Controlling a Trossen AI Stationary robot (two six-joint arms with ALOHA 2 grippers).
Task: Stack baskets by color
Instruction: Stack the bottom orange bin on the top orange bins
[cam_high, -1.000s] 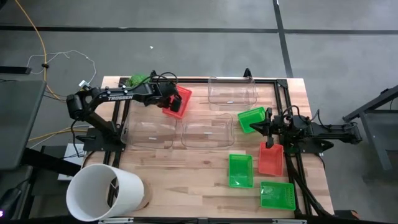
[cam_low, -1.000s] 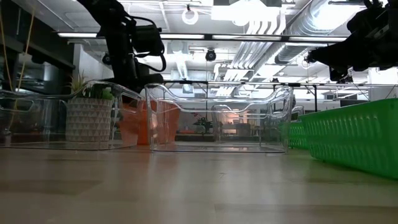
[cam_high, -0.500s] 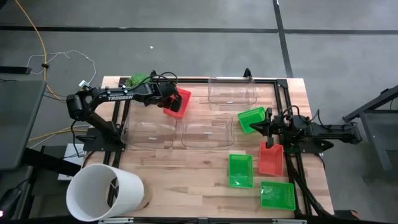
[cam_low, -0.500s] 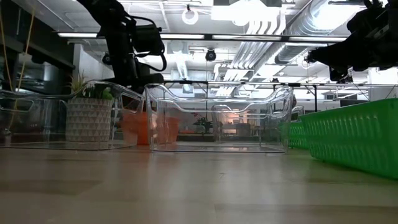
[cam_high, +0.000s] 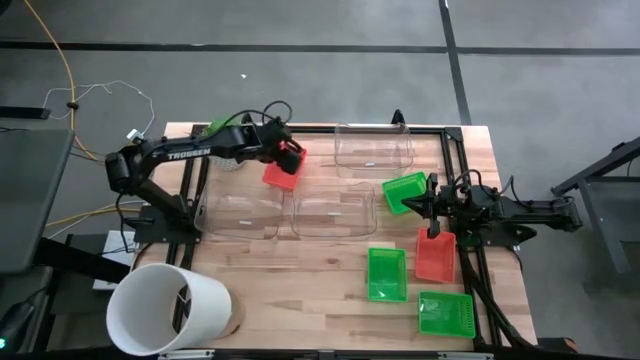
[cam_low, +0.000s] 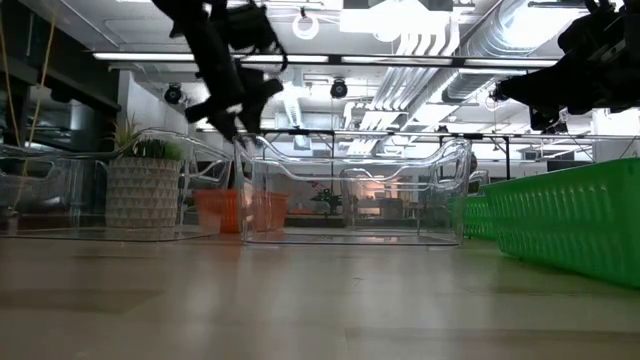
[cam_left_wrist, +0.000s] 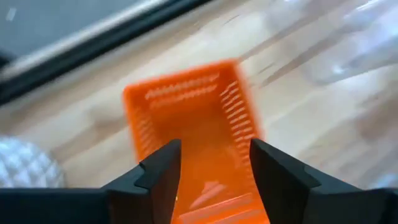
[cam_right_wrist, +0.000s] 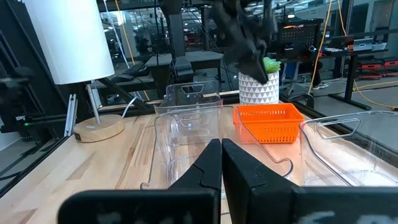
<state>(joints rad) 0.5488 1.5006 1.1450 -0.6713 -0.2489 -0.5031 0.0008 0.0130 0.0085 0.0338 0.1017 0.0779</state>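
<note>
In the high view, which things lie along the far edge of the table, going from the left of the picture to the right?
Small green plant in a white pot → bright red plastic mesh basket, under the left gripper → large clear transparent plastic basket.

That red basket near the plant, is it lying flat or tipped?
Flat. The red basket sits level on the table, open side up, with the left tool open above it.

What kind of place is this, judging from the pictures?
Probably a robotics lab or workshop. Bare pipes and ducts run under the ceiling, desks with cables stand behind the wooden table, and a yellow cable lies on the grey floor.
</note>
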